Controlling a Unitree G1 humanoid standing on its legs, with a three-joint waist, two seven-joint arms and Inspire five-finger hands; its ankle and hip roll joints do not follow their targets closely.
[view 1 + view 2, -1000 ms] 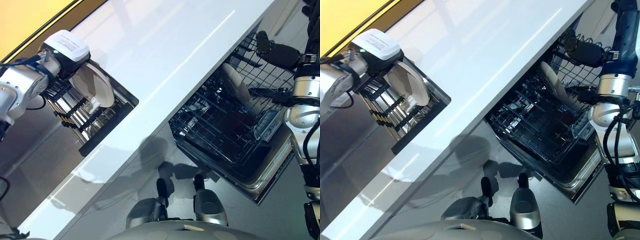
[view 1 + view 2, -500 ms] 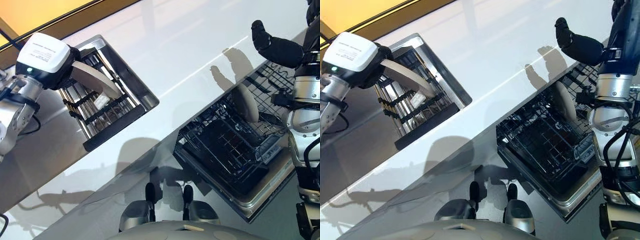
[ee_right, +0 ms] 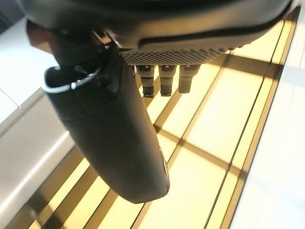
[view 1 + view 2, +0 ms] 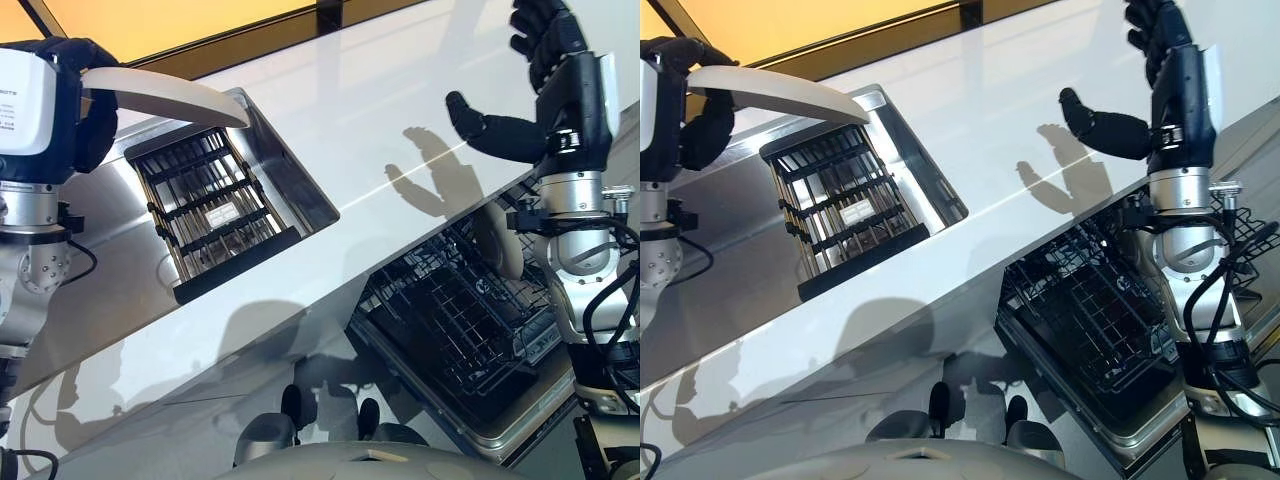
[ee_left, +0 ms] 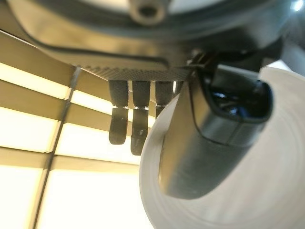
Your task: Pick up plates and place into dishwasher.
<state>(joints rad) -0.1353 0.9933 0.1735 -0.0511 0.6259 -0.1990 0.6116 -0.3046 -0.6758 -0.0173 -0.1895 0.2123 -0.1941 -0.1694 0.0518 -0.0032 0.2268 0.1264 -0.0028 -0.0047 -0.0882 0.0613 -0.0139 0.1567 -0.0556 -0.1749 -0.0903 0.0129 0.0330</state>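
The left hand (image 4: 75, 100), fingers (image 5: 135, 129) and thumb pinching a white plate (image 4: 165, 97) above the sink rack (image 4: 215, 205), carries it dishwasher-bound while the right hand (image 4: 545, 60) waits spread, holding nothing.

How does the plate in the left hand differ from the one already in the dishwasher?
The held plate is pinched by the left hand above the sink rack, steeply tilted. The racked plate stands on edge in the dishwasher basket, untouched; the right hand is open above it. Both are off-white.
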